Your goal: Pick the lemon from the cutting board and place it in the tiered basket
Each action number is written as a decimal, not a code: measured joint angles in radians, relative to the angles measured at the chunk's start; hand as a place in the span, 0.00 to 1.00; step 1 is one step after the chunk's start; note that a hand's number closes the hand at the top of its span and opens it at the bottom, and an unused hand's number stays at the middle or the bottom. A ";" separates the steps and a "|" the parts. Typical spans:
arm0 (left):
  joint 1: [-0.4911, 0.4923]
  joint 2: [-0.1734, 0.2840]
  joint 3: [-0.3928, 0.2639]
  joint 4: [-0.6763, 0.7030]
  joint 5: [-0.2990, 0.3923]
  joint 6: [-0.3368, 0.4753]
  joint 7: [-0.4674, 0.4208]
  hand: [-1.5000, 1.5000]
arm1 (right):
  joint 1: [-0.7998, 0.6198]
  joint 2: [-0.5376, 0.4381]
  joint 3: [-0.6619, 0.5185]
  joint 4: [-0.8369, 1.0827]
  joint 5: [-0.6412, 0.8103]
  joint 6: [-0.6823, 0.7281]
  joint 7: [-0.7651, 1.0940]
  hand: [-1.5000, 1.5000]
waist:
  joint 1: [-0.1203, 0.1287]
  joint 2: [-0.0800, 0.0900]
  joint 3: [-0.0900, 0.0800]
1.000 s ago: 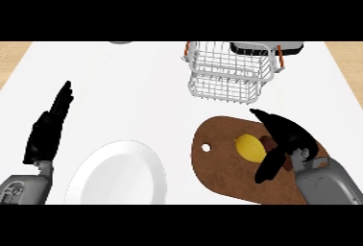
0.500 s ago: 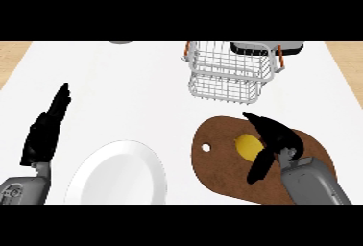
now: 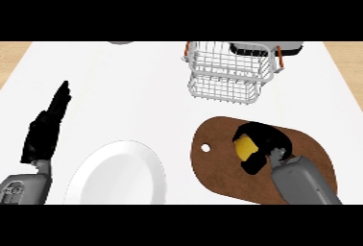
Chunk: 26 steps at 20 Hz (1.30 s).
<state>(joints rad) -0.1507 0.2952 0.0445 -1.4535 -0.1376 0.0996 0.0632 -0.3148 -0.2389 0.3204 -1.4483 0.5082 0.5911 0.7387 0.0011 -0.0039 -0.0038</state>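
Right hand (image 3: 266, 139) is curling its fingers around the lemon (image 3: 246, 146) on the cutting board (image 3: 220, 168); small, stiff and rounded, it's likely rolling unless taken across its middle. Left hand (image 3: 46, 129) is resting open, fingers straight, at the counter's left

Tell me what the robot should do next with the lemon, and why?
Probably lift it straight up: the right hand is curled round the lemon, which sits on the cutting board, and the tiered basket stands farther back.
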 measured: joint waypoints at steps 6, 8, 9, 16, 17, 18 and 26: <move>0.001 -0.015 0.002 -0.018 -0.025 0.000 0.017 0.50 | 0.005 -0.005 0.009 -0.005 0.060 0.006 -0.075 1.00 | 0.000 0.000 0.000; 0.005 -0.018 0.008 -0.019 -0.025 -0.005 0.012 0.50 | 0.025 0.011 -0.016 -0.036 0.039 0.012 -0.064 1.00 | -0.001 0.001 0.002; 0.018 -0.018 0.011 -0.032 -0.023 -0.011 0.011 0.50 | 0.029 0.019 -0.029 -0.043 0.031 0.017 -0.059 1.00 | -0.001 0.001 0.002; -0.019 -0.026 0.001 -0.023 -0.025 -0.033 0.018 0.50 | -0.084 0.176 0.090 -0.038 0.079 -0.203 0.141 1.00 | 0.039 0.008 0.003; -0.026 -0.029 -0.007 -0.021 -0.026 -0.038 0.017 0.50 | -0.116 0.189 0.118 -0.026 0.098 -0.247 0.169 1.00 | 0.054 0.010 0.002; -0.031 -0.033 -0.015 -0.022 -0.027 -0.041 0.016 0.50 | -0.146 0.199 0.144 -0.013 0.112 -0.292 0.193 1.00 | 0.070 0.011 0.002; -0.066 -0.053 -0.044 0.009 -0.040 -0.048 0.014 0.50 | -0.405 0.229 0.238 0.042 0.248 -0.671 0.314 1.00 | 0.110 0.013 0.001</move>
<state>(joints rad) -0.2164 0.2427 0.0009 -1.4441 -0.1772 0.0516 0.0770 -0.7196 -0.0103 0.5586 -1.4065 0.7561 -0.0800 1.0526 0.1112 0.0087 -0.0027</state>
